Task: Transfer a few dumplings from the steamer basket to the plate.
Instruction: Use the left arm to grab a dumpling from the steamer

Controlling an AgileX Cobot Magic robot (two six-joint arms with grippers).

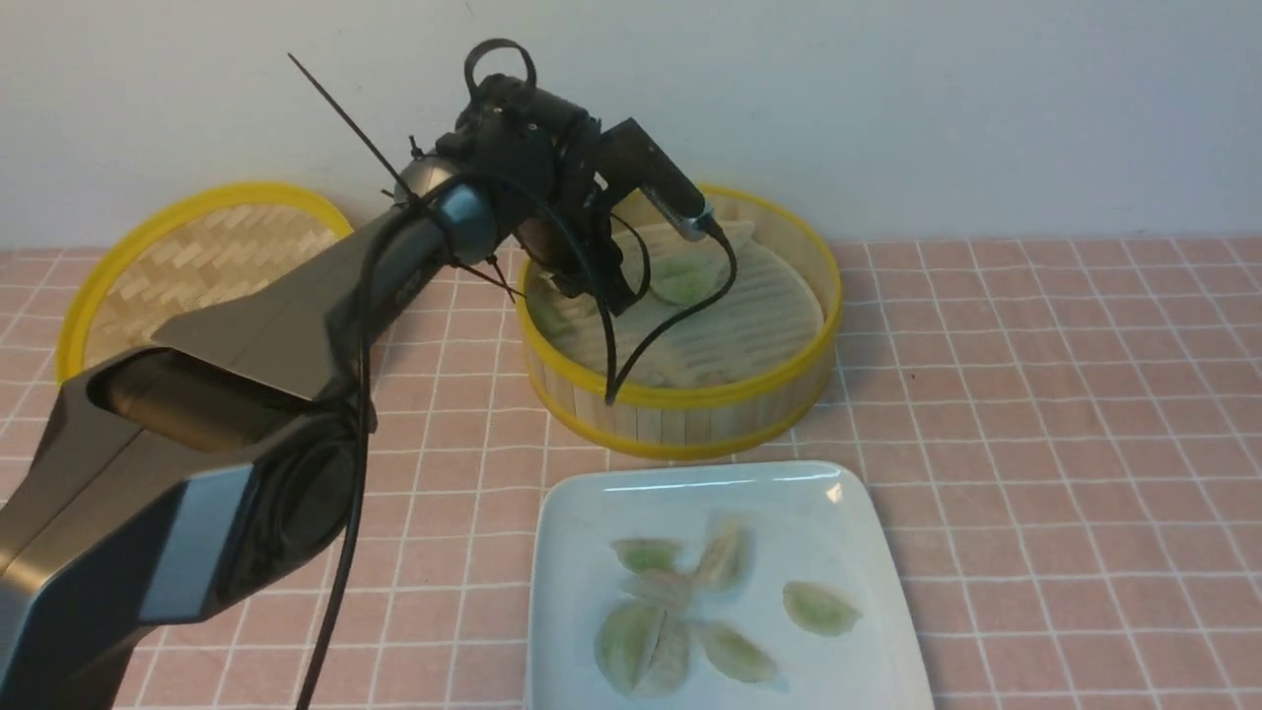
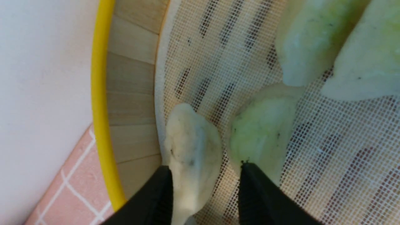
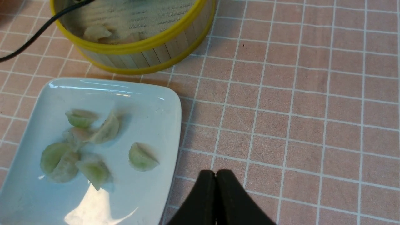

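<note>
- While the left gripper reaches down into the steamer basket, its two fingers stand apart around a pale dumpling.
- A green dumpling lies just beside it on the liner.
- The right gripper is pressed together, holding nothing, over the pink table near the white plate.
- Several dumplings lie on that plate.

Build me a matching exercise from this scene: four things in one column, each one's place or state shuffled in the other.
1. left gripper
2. right gripper
3. woven lid
4. plate

A. holds several dumplings
B. shut, over the checked tablecloth
C. open, inside the steamer basket
D. back left, by the wall

Pairs: 1-C, 2-B, 3-D, 4-A.
</note>
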